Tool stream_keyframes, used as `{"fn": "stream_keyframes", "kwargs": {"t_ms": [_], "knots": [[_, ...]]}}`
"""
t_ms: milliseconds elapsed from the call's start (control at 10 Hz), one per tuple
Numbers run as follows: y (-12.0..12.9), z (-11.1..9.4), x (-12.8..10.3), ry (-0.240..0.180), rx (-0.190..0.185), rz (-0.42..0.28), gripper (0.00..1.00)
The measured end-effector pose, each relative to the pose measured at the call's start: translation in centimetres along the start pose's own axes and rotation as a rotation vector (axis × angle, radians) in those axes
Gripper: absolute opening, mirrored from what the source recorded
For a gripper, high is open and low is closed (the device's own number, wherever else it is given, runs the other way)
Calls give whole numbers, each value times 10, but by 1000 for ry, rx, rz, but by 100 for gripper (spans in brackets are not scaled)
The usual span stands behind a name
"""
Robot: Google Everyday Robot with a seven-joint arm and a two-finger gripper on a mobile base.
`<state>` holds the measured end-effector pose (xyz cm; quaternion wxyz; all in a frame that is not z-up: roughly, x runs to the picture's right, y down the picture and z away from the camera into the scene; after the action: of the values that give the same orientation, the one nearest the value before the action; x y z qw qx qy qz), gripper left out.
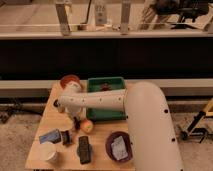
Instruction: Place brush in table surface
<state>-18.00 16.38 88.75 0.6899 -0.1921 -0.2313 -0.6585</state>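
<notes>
The brush [66, 136], small and dark, lies on the light tan table surface [50, 117], right beside a blue-grey flat piece [50, 135]. My white arm reaches in from the right over the table's middle. Its gripper [76, 122] hangs dark below the wrist, just above and to the right of the brush, next to a round orange-red fruit [87, 126]. I cannot tell whether the gripper touches the brush.
A green tray [95, 114] stands at the back middle and a red bowl [70, 80] at the back left. A flat black block [84, 149], a white cup [48, 152] and a purple bowl [108, 149] sit along the front edge.
</notes>
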Motion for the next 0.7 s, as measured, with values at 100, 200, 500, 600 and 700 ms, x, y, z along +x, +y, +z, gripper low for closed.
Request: {"fn": "stream_keyframes", "kwargs": {"t_ms": [100,200,500,600,700], "knots": [[1,2,1,6,-12,5,6],[0,4,1,9,-16,8,1],[0,3,2,10,-16,9,0],[1,3,3,9,-15,20,0],[1,3,3,9,-15,29,0]]}}
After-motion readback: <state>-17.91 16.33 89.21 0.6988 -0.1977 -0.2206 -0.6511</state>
